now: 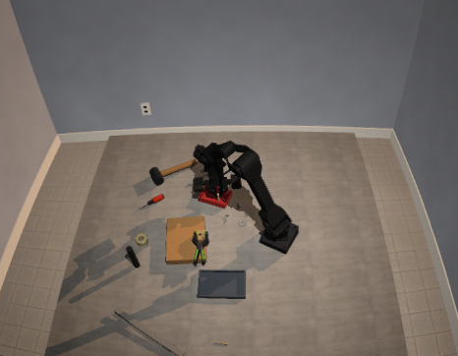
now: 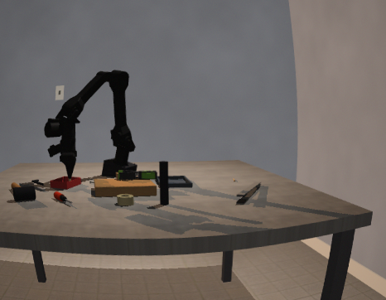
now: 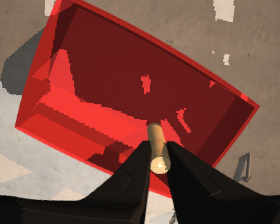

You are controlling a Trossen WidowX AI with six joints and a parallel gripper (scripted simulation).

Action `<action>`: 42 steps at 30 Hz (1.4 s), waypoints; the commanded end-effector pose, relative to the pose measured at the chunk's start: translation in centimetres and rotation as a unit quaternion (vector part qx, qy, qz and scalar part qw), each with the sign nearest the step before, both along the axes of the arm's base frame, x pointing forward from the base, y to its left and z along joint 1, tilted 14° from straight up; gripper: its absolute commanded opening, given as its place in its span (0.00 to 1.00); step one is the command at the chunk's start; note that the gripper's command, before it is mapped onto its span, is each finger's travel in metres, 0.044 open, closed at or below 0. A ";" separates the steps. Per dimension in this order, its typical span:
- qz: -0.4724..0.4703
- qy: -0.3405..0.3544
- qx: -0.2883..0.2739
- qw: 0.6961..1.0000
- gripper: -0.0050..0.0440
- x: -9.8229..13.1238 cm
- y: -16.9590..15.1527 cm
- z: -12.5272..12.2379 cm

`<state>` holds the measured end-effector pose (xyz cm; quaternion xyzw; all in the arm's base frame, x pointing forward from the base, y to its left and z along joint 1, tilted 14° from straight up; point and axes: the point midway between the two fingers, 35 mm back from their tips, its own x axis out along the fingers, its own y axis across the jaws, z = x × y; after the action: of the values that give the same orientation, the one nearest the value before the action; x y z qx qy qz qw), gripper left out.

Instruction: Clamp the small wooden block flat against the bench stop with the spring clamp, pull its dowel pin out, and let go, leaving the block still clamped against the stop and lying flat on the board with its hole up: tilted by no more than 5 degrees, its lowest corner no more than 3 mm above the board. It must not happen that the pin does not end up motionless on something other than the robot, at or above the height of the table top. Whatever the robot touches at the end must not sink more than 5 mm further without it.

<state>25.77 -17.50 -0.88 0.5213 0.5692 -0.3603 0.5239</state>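
While the pincer (image 3: 157, 163) grips the dowel pin (image 3: 156, 147), the red tray (image 3: 71, 123) below holds nothing.

Tan dowel pin (image 3: 156, 145) pinched in the claw (image 3: 159, 163) over red tray (image 3: 51, 119)

In the top view, the tray (image 1: 206, 198) sits at centre frame on the worktop (image 1: 326, 197), the pincer (image 1: 216, 193) above it. The board (image 1: 181, 241) lies below, the hammer (image 1: 171, 170) upper left, the arm's base (image 1: 290, 241) right.
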 end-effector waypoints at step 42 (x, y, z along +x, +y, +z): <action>0.000 0.000 0.000 1.000 0.41 -0.5 -0.6 3.4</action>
<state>25.19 -17.76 1.51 0.5234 0.5742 -0.3609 0.5159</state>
